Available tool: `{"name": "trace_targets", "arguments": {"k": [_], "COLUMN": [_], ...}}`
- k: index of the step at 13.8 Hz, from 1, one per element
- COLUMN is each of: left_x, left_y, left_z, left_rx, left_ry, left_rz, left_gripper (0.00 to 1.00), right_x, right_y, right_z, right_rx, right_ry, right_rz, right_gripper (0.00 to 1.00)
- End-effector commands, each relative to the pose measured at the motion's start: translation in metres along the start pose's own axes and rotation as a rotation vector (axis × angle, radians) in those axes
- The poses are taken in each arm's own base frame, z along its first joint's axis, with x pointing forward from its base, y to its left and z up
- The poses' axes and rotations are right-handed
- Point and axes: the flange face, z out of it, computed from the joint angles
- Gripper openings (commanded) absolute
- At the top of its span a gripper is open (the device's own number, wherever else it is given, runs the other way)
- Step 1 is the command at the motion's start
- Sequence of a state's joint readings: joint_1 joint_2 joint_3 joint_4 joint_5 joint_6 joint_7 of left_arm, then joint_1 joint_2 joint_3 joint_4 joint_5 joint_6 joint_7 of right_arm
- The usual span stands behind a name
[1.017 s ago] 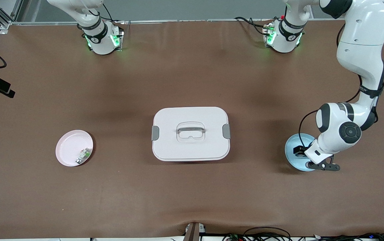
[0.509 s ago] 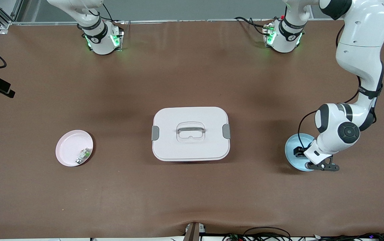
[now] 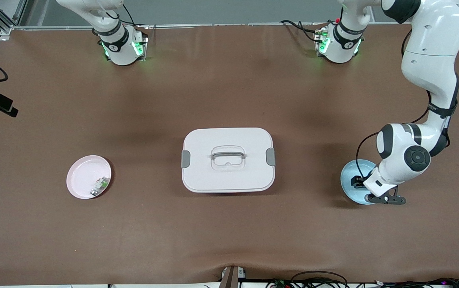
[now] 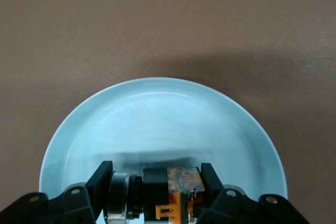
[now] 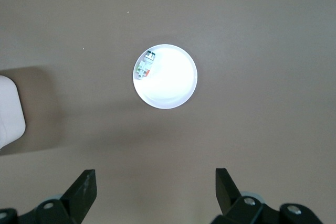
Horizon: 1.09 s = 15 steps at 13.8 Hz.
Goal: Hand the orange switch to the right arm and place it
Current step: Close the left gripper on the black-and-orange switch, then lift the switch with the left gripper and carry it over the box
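Observation:
The orange switch (image 4: 176, 190), a small black block with an orange middle and a silver ring at one end, lies on the light blue plate (image 4: 157, 114) at the left arm's end of the table. My left gripper (image 4: 156, 182) is down on that plate (image 3: 349, 186), and its two fingers press the switch's ends, so it is shut on it. In the front view the left gripper (image 3: 359, 182) and wrist cover the switch. My right gripper (image 5: 155, 182) hangs high over the table, open and holding nothing. The right arm's base (image 3: 119, 44) and gripper show in the front view.
A white lidded box with a handle (image 3: 228, 160) stands mid-table. A pink plate (image 3: 81, 176) at the right arm's end holds a small white-and-green part (image 3: 100, 185). The right wrist view shows that plate (image 5: 173, 85) and part (image 5: 144, 65).
The left gripper has shut on the orange switch on the blue plate, and its arm has shifted slightly. The right arm has stayed still.

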<state>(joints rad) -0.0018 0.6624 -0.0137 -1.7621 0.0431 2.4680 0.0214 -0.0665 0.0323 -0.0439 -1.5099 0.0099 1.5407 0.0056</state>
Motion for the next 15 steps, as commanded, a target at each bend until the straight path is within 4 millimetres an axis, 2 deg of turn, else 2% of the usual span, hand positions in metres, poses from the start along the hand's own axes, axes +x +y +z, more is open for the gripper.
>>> {"name": "trace_targets", "arguments": {"k": [1, 4, 5, 9, 11, 13, 14, 15], "left_x": [-0.002, -0.004, -0.004, -0.016, -0.025, -0.030, -0.031, -0.032], "left_y": [0.001, -0.013, -0.011, -0.003, 0.007, 0.019, 0.033, 0.058], "left_z": [-0.046, -0.110, -0.134, -0.220, -0.261, -0.291, -0.304, -0.311], "left_rx": [-0.057, -0.090, -0.142, -0.351, -0.463, -0.555, -0.579, -0.583], "left_ry": [-0.038, -0.085, -0.105, -0.172, -0.215, -0.272, -0.298, -0.345], "left_rz": [-0.101, -0.278, -0.373, -0.678, -0.811, -0.975, -1.049, -1.122], "left_gripper": [0.23, 0.21, 0.16, 0.15, 0.15, 0.15, 0.15, 0.15], "right_x": [0.000, 0.001, 0.001, 0.001, 0.001, 0.002, 0.003, 0.003], "right_y": [0.003, 0.005, 0.005, 0.005, 0.006, 0.009, 0.009, 0.009], "right_z": [-0.002, -0.001, -0.001, -0.002, -0.001, 0.000, 0.000, -0.001], "right_rx": [-0.003, -0.004, -0.004, -0.004, -0.004, 0.008, 0.012, 0.013], "right_ry": [0.000, -0.003, -0.002, 0.000, -0.002, -0.001, 0.000, 0.003], "right_rz": [0.008, 0.011, 0.010, 0.010, 0.013, 0.023, 0.023, 0.022], "right_gripper": [1.00, 1.00, 1.00, 1.00, 1.00, 1.00, 1.00, 1.00]}}
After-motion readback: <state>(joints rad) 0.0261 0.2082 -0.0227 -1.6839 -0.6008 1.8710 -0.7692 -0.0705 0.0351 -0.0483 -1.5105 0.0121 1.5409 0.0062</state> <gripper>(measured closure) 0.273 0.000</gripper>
